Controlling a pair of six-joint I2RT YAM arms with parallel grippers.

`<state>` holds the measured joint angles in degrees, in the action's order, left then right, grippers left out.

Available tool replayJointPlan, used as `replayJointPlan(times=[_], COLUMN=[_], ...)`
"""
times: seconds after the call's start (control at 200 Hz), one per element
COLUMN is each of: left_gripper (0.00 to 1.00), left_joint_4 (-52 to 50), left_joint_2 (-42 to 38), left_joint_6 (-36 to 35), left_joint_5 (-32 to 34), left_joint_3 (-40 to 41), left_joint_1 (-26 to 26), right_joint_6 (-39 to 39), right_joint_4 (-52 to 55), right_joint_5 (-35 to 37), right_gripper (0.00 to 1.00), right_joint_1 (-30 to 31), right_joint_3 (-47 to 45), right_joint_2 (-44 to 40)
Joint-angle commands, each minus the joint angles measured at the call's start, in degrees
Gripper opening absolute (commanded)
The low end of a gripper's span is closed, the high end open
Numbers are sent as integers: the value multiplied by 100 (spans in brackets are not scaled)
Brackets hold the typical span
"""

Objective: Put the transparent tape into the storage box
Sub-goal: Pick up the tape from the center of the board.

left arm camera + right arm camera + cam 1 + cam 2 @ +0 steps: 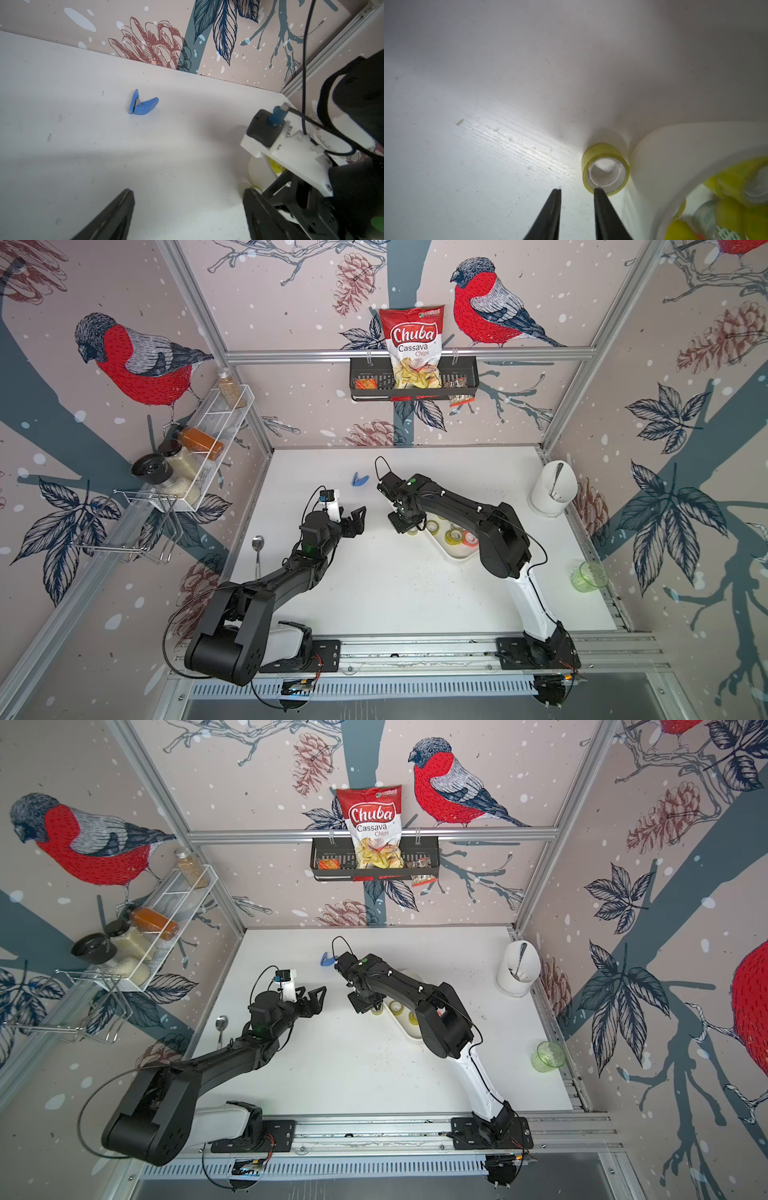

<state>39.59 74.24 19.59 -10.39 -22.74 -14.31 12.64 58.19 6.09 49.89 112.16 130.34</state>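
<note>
The transparent tape (605, 166), a small yellowish roll with a white core, lies flat on the table just outside the storage box's (660, 166) rounded corner. In both top views it peeks out under the right wrist (412, 531) (378, 1011). My right gripper (577, 189) (405, 526) hangs over it with the jaws a narrow gap apart and nothing between them. One fingertip (598, 192) overlaps the roll's near rim. The storage box (455, 559) (409, 1034) holds several tape rolls (455, 536). My left gripper (188, 190) (355, 518) is open and empty, left of the box.
A blue tape cutter (360, 480) (142, 104) lies behind the grippers. A spoon (257, 547) lies at the table's left edge. At the right stand a tall white holder (552, 489) and a green glass (590, 576). A black wall basket (413, 383) holds a chips bag.
</note>
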Motion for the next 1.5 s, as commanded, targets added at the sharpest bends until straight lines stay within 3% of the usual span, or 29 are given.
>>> replayJointPlan(times=[0.0,0.665,0.865,1.206,1.491], left_gripper=[86,87,86,86,86], left_joint_4=[107,114,107,121,254], left_joint_2=[-65,-132,-155,-116,-62], left_joint_6=[58,21,5,-6,-53], left_joint_5=[-21,11,20,19,-125], left_joint_3=[24,53,63,61,95], left_joint_1=[23,24,29,44,43], right_joint_6=[287,276,234,351,601], right_joint_4=[2,-628,-574,-865,-1279], right_joint_5=[235,-101,-105,-351,-380], right_gripper=[32,24,13,11,10], right_joint_1=[6,-142,-120,-75,-589], right_joint_3=[-124,-464,-444,-952,-2074], right_joint_2=[0,200,154,-1154,-2389])
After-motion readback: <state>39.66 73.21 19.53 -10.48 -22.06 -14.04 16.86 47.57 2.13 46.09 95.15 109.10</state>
